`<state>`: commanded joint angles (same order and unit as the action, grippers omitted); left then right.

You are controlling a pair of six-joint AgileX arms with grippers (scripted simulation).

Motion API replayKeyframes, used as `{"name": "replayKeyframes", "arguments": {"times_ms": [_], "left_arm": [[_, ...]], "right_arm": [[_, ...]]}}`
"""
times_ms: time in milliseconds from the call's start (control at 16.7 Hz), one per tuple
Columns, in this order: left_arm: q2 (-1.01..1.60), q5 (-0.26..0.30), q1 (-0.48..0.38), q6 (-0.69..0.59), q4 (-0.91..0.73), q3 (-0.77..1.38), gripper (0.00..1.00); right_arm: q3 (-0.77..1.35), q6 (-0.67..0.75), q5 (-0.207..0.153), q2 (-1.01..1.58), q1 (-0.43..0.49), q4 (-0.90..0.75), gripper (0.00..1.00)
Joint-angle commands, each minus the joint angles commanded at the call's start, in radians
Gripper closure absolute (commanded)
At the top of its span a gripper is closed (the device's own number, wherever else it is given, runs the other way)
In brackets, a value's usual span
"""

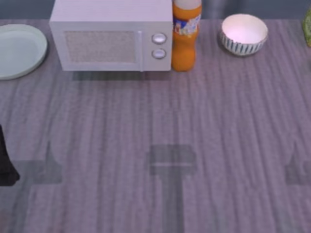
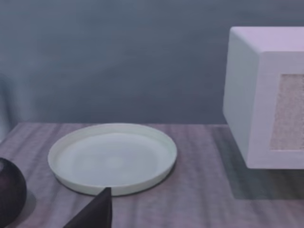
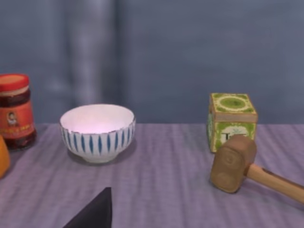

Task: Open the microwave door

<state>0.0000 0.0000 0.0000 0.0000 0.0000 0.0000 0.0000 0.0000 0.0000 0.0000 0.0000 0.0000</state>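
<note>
White and closed, the microwave (its microwave door handle beside the orange bottle) is seen at the frame's upper left, where the bottle could be toppled by a wide approach; jaw states cannot be told.

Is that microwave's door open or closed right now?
Closed. The microwave door sits flush with the microwave front, its handle beside the knob panel, no gap showing.
</note>
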Motion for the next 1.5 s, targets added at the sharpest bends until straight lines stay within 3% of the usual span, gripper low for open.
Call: {"name": "replayKeyframes", "arguments": {"times_ms": [300,540,1500], "left_arm": [[0.061,-0.009,-0.021,-0.019,-0.04,0.062,0.0],[0.284,-0.042,-0.086,-0.078,-0.172,0.29,0.0],[1.828,-0.244,-0.496,-0.448,-1.003,1.901,0.0]], "right_arm": [[0.0,0.0,0.0,0.0,0.0,0.0,0.0],[0.0,0.0,0.0,0.0,0.0,0.0,0.0],[0.0,0.0,0.0,0.0,0.0,0.0,0.0]]}}
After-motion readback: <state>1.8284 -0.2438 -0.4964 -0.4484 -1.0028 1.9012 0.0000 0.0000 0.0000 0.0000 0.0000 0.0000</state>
